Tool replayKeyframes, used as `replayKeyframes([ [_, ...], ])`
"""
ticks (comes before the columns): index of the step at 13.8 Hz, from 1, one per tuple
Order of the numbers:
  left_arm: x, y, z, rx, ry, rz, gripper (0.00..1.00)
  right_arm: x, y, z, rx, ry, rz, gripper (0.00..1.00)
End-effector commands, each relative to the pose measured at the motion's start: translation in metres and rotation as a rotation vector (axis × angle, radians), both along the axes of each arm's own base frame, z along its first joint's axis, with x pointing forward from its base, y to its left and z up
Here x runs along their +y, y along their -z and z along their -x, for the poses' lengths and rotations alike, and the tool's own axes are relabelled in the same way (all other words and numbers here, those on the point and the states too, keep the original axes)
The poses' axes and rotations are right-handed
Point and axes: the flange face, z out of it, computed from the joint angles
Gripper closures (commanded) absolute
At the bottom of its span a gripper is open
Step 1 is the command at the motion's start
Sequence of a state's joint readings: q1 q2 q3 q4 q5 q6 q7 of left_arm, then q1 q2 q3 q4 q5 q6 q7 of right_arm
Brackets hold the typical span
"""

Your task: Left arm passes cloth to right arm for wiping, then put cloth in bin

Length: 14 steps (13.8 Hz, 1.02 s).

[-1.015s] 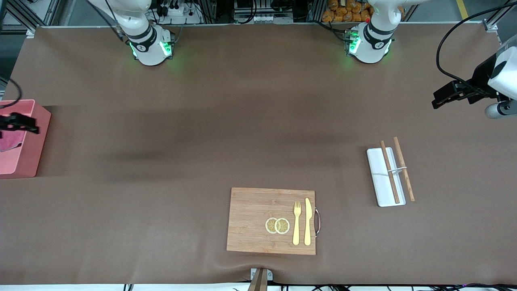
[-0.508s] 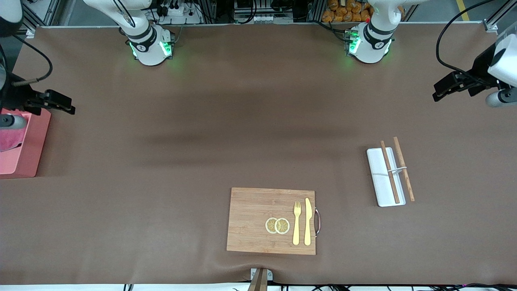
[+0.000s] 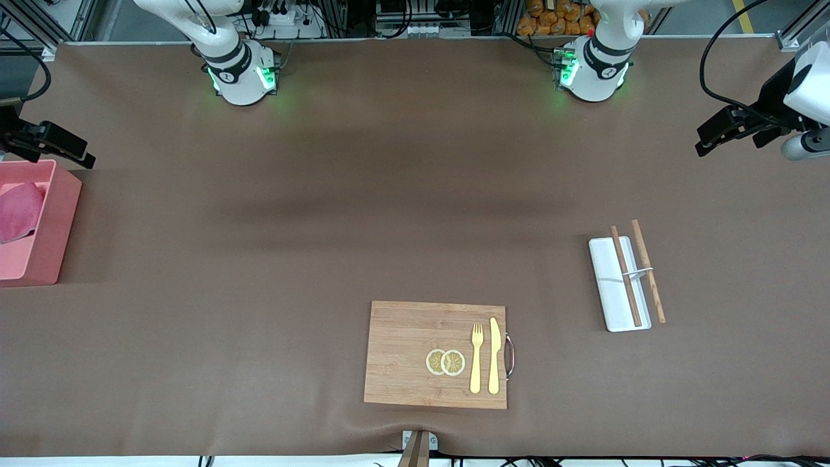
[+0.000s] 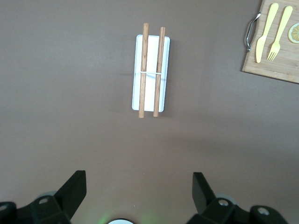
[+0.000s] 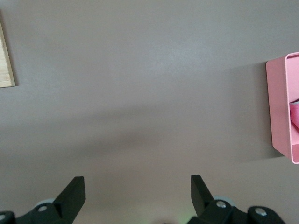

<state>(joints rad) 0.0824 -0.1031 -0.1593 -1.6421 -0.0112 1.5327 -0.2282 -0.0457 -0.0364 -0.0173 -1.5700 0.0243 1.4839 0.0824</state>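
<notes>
Lifted clear of the bin (image 3: 61, 220), the right hand (image 3: 61, 146) now hangs wide open and empty above the worktop (image 3: 389, 194) beside it, leaving the cloth (image 3: 19, 211) inside, so the task looks done; the left hand (image 3: 720, 133) waits open, with nothing blocking either.

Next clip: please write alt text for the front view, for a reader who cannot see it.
A magenta-red folded terry cloth lies in the pink rectangular bin at the right arm's end of the brown table. The right gripper hangs open beside the bin; the left gripper waits open over the left arm's end.
</notes>
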Motion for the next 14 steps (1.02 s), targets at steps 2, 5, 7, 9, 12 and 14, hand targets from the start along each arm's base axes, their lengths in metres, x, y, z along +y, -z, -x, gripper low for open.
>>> replayKeyframes([
  [2,0.0009,-0.0076,-0.0003,-0.023,0.02,0.005,0.0,-0.0004,-0.0091,0.0031,-0.024,0.012,-0.008,0.0],
  [5,0.0,-0.01,-0.0025,-0.027,0.02,0.008,0.0,-0.0018,-0.0093,0.0017,-0.028,0.013,-0.003,0.0],
  [7,-0.0008,-0.0106,-0.0018,-0.027,0.02,0.008,0.0,-0.0021,-0.0087,0.0009,-0.029,0.012,0.007,0.0],
  [9,-0.0024,-0.0099,-0.0022,-0.026,0.022,0.008,0.0,-0.0019,-0.0088,0.0009,-0.029,0.01,0.005,0.0],
  [12,-0.0018,-0.0098,-0.0022,-0.025,0.017,0.017,0.0,0.0036,-0.006,0.0001,-0.02,0.001,0.006,0.0],
  [14,-0.0018,-0.0097,-0.0021,-0.024,0.017,0.017,0.0,0.0028,-0.0052,-0.0003,-0.019,0.002,0.006,0.0],
])
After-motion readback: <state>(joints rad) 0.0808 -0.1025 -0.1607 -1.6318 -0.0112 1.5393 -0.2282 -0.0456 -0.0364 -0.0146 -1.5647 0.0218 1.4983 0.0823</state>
